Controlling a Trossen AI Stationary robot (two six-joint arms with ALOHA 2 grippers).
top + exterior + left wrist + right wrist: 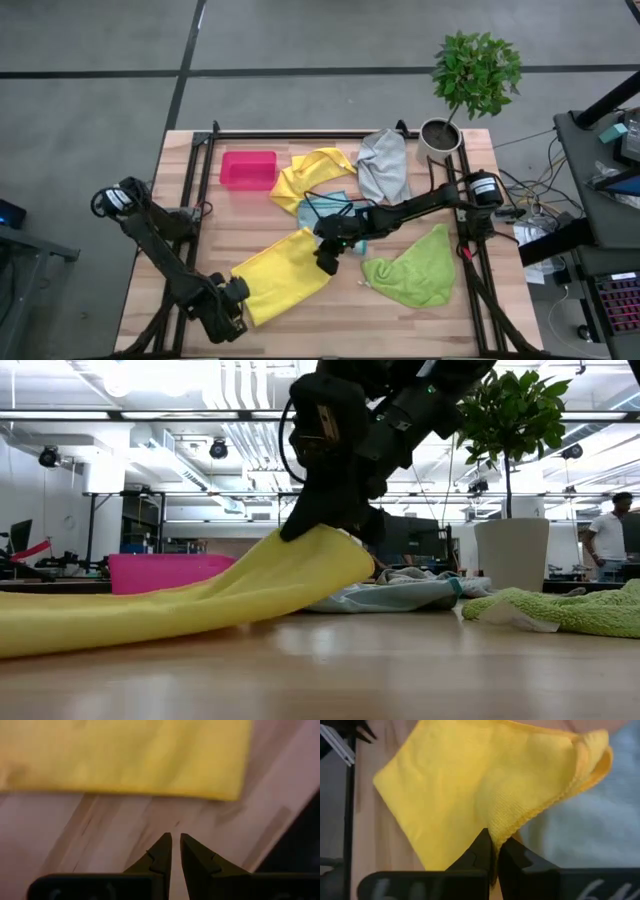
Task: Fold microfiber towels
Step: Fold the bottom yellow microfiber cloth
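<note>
- This is a robotics lab set in an open-plan office hall.
- A wooden table (300,320) stands on a grey concrete floor (90,60), with two dark robot arms mounted on black metal rails (205,165) at its sides.
- Beside the table, cables (530,185) trail towards a desk with equipment (605,135).
- Beyond the table, exposed white ducts and pipes (235,420) run under the ceiling, with monitors (20,538) and a standing person (608,535) at workstations.
- A potted tree (510,470) stands on the table's far corner.

Yellow towel (282,278) corner lifted.
</note>
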